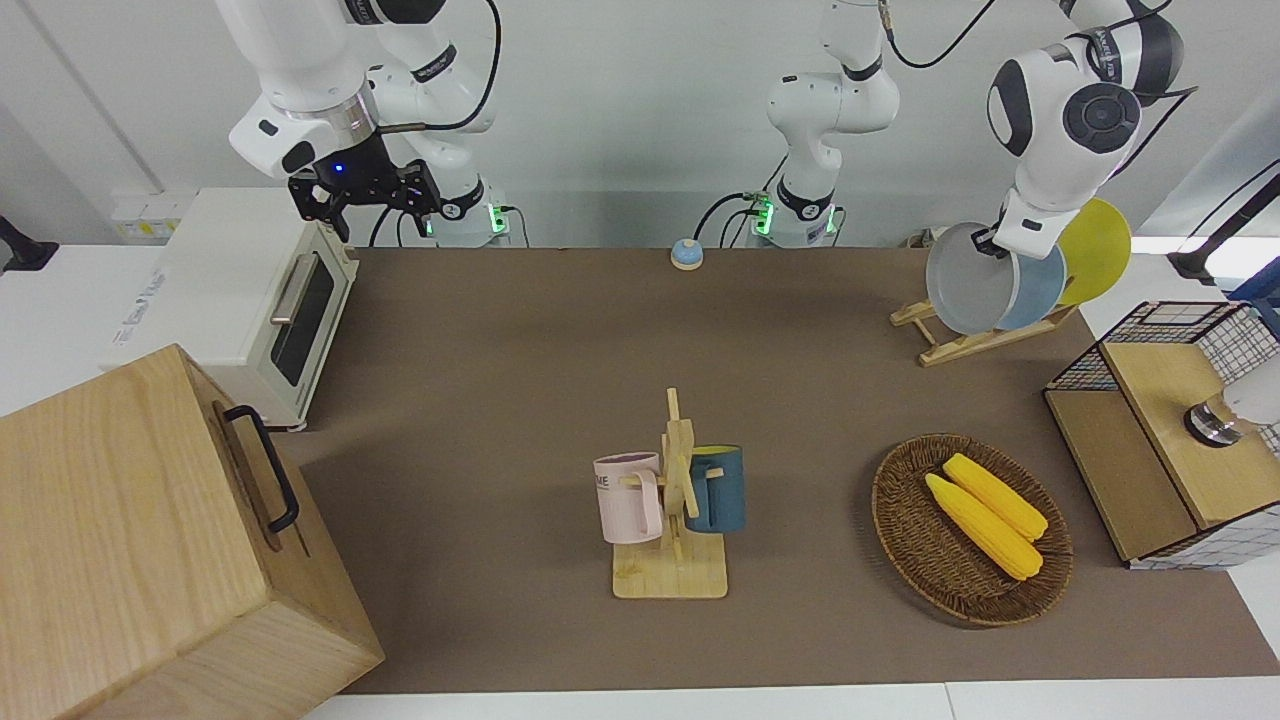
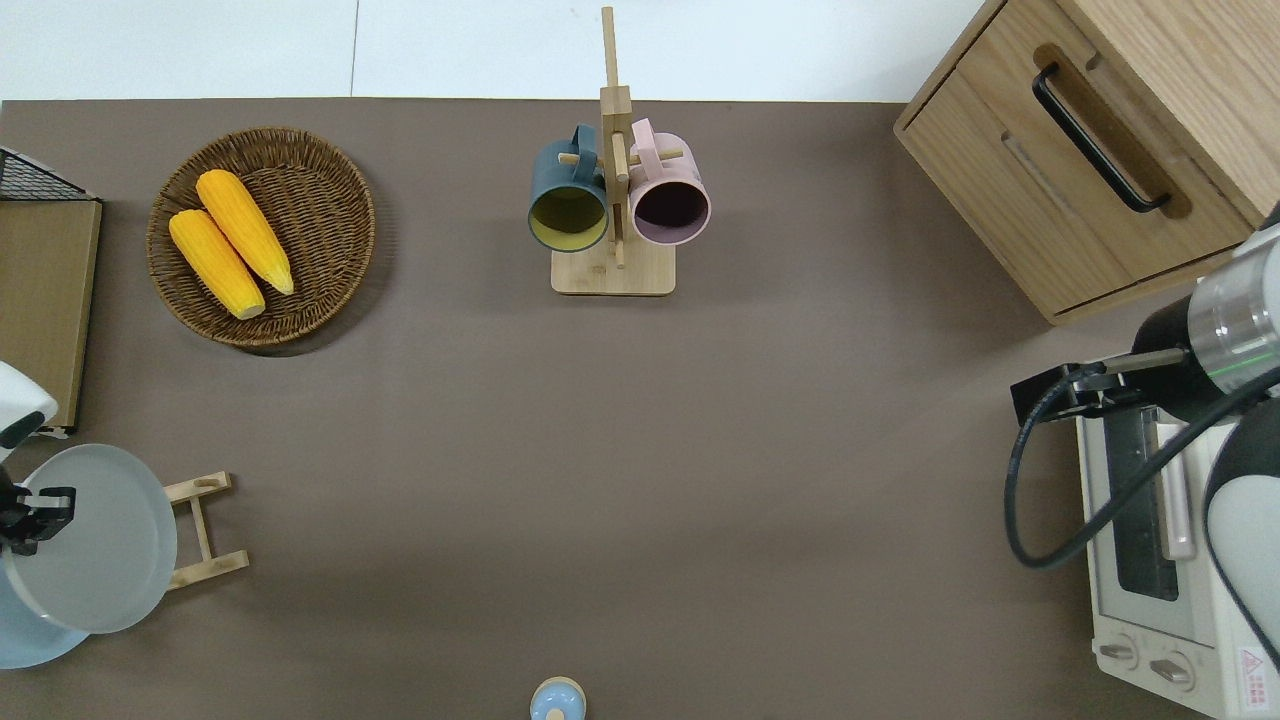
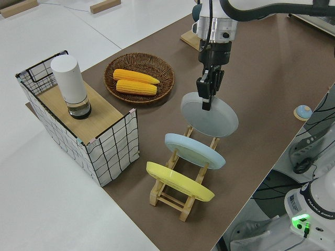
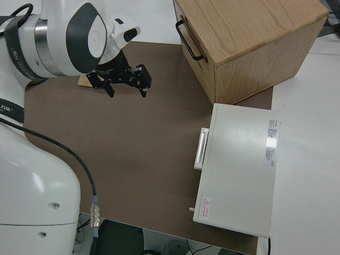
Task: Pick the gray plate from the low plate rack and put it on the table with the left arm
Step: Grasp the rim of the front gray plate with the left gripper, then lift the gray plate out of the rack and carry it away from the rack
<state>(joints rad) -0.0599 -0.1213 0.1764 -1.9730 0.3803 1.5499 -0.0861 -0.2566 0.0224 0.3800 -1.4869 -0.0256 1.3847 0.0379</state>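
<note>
Front cam faces robots across table [image 1: 560, 330], overhead looks straight down; both share mug stand [image 2: 613, 200].

Lighting bright and even, from overhead. Soft short shadows lie on the plain brown table mat [image 1: 520, 340]. Focus sharp throughout; slight bending at frame edges.

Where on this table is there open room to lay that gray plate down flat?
The left gripper holds the gray plate over the low plate rack. The table is bare from that rack to the toaster oven, nearer the robots than the mug stand. It is crowded by the corn basket and wire basket.
</note>
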